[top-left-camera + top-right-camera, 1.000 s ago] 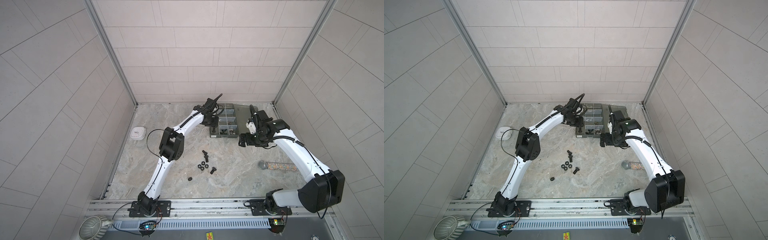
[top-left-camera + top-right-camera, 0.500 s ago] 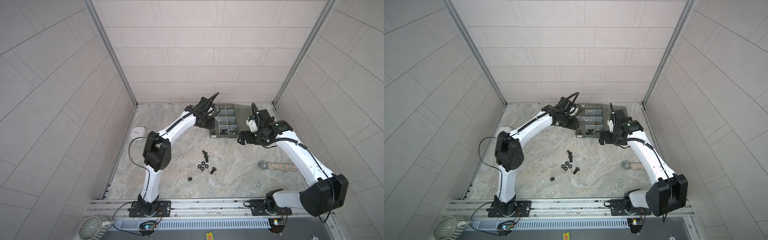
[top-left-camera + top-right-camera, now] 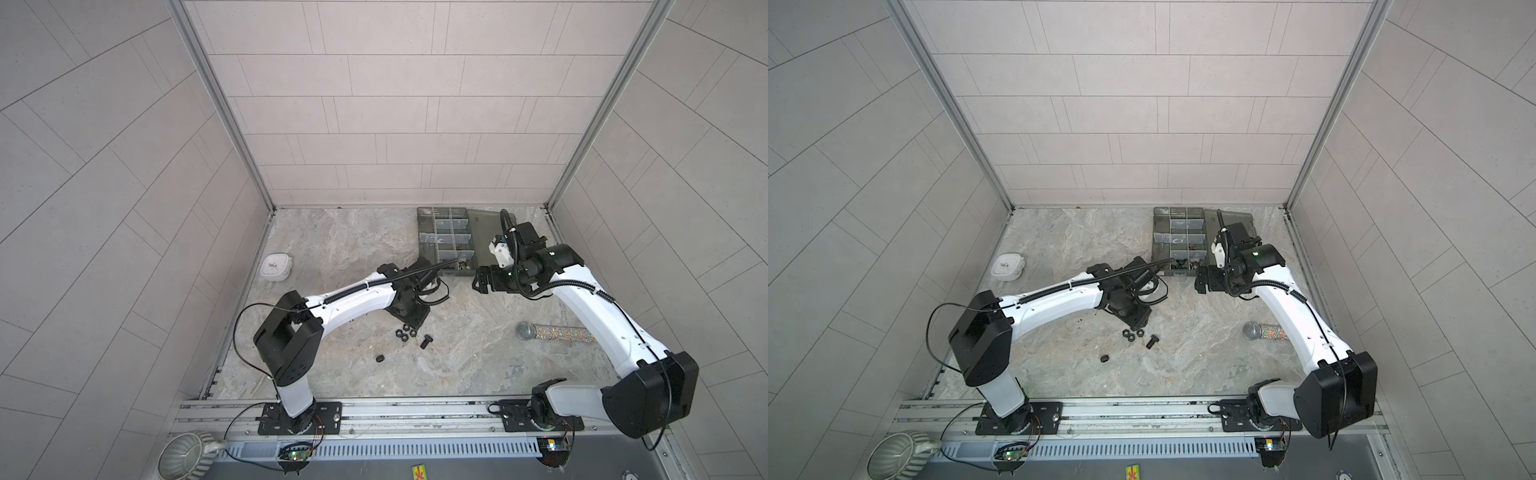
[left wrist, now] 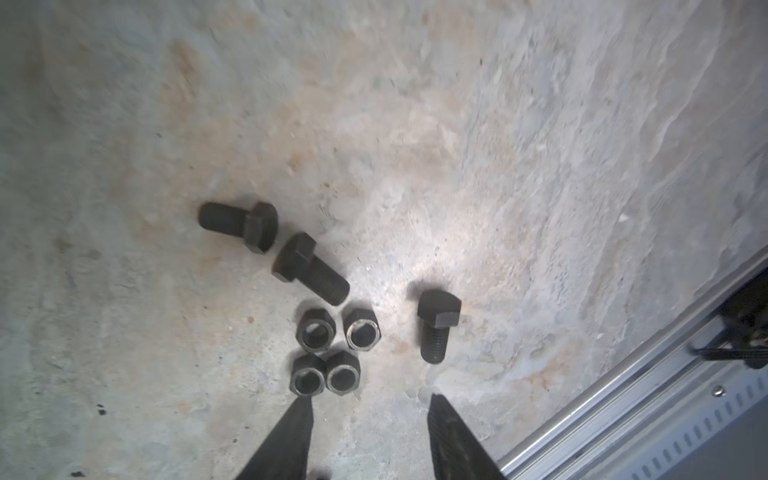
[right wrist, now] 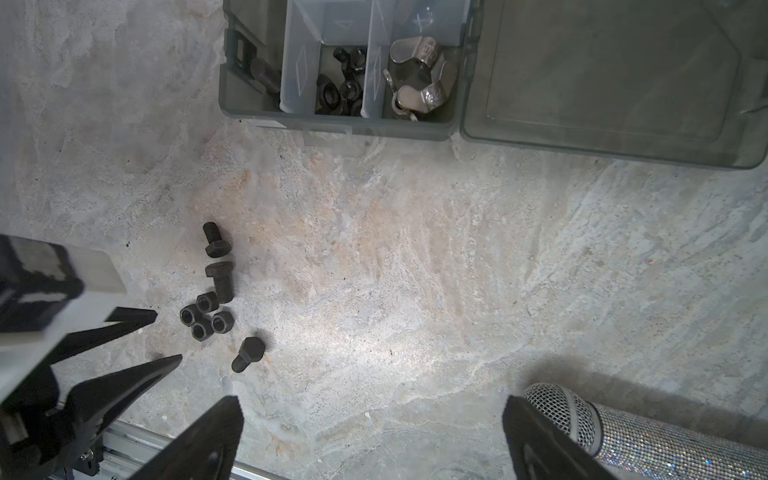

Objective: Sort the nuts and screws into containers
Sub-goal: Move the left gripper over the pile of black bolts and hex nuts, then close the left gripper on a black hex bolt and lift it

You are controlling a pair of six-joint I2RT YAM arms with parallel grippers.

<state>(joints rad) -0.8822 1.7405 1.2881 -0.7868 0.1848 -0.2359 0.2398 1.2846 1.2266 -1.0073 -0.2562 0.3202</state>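
Three black screws point(image 4: 309, 268) and several black hex nuts point(image 4: 316, 328) lie loose in a cluster on the marble table, seen in both wrist views point(image 3: 405, 332) point(image 3: 1133, 333). My left gripper point(image 4: 370, 401) hovers just short of the nuts, open, nothing between its fingers; the right wrist view shows it beside the pile point(image 5: 166, 336). My right gripper point(image 5: 372, 405) is wide open and empty, in front of the containers point(image 3: 446, 241) point(image 5: 332, 124). These hold black wing nuts point(image 5: 343, 89), silver wing nuts point(image 5: 419, 79) and a bolt point(image 5: 264, 77).
The box's flat lid point(image 5: 602, 75) lies open to the right. A glittery microphone point(image 3: 552, 332) rests right of the pile, close to my right fingers. One small black piece point(image 3: 379, 358) lies apart, nearer the front rail point(image 3: 395, 411). A white puck point(image 3: 276, 267) sits far left.
My left arm has swung back from over the organizer box to the loose pile mid-table, its jaws a little wider. The right arm has barely shifted.
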